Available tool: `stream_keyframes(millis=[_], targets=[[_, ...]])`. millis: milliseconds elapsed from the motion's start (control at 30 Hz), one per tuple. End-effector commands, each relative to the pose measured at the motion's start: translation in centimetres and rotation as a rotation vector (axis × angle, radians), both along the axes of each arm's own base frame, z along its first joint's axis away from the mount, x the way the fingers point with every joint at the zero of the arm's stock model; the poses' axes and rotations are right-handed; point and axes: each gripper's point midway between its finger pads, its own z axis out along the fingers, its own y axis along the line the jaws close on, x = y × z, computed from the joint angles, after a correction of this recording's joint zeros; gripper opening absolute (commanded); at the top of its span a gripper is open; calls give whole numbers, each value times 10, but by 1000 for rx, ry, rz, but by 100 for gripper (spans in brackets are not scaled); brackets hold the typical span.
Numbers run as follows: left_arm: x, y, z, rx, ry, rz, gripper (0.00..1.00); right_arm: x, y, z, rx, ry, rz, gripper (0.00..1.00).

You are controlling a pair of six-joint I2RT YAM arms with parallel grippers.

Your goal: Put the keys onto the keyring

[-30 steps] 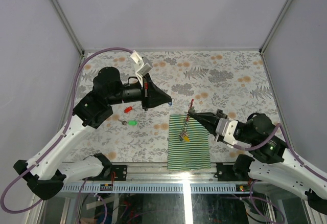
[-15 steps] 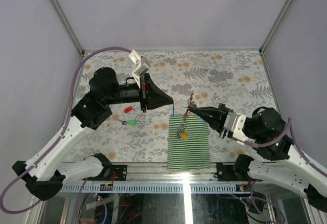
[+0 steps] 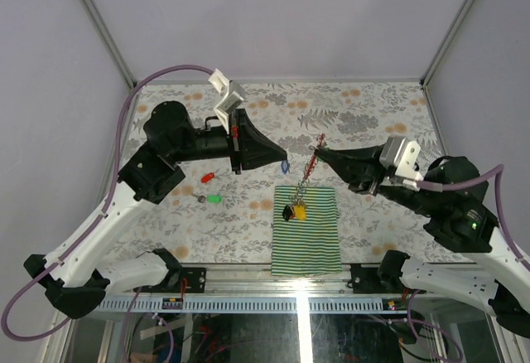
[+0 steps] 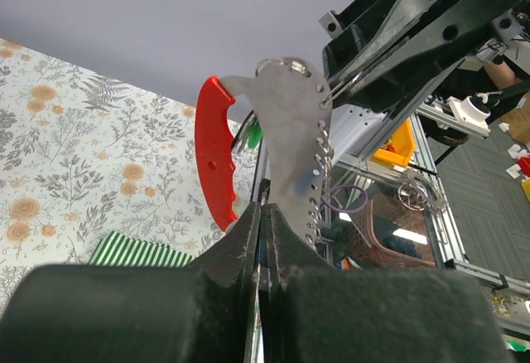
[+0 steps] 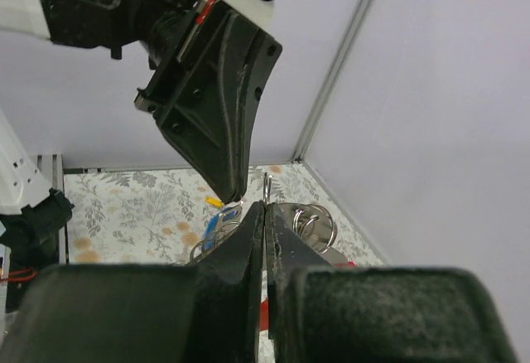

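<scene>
My right gripper (image 3: 320, 152) is shut on the keyring (image 3: 311, 164) and holds it in the air. Its red clip (image 3: 320, 141) is at the top, and the grey chain hangs down to a yellow-tagged key (image 3: 301, 212) over the striped cloth (image 3: 308, 239). My left gripper (image 3: 280, 162) is shut on the blue-tagged key (image 3: 286, 166), just left of the keyring. The left wrist view shows the keyring's metal strip (image 4: 288, 139) and red clip (image 4: 214, 160) right beyond the shut left gripper (image 4: 263, 207). In the right wrist view the right gripper (image 5: 265, 205) pinches a wire ring (image 5: 267, 185), beside the blue tag (image 5: 212, 227).
A red-tagged key (image 3: 209, 177) and a green-tagged key (image 3: 214, 199) lie on the floral table (image 3: 373, 114), left of the cloth and under the left arm. A small dark piece (image 3: 199, 200) lies beside the green one. Grey walls enclose the table.
The right gripper has risen, lifting the keyring and yellow key off the cloth. The left gripper has shifted slightly right with the blue key.
</scene>
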Motion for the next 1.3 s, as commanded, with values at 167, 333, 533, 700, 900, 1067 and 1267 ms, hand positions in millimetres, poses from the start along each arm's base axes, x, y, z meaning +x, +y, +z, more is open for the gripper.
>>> stream_keyframes(millis=[167,333,533,700,900,1067,1267], targets=[[19,-15,28,-57,-32,28,0,14,-28,29,80,178,-150,0],[24,-20,31,-60,-32,32,0,16,-34,28,70,263,-180,0],[21,-22,33,-60,-54,11,0,5,-25,21,54,340,-109,0],[14,-16,34,-69,-133,7,0,-6,-13,13,60,359,-18,0],[30,6,27,-64,-221,192,0,-3,-5,4,43,383,-12,0],[12,26,28,-98,-378,207,0,-4,2,0,35,382,10,0],[-14,41,37,-154,-522,166,0,-10,18,5,29,395,92,0]])
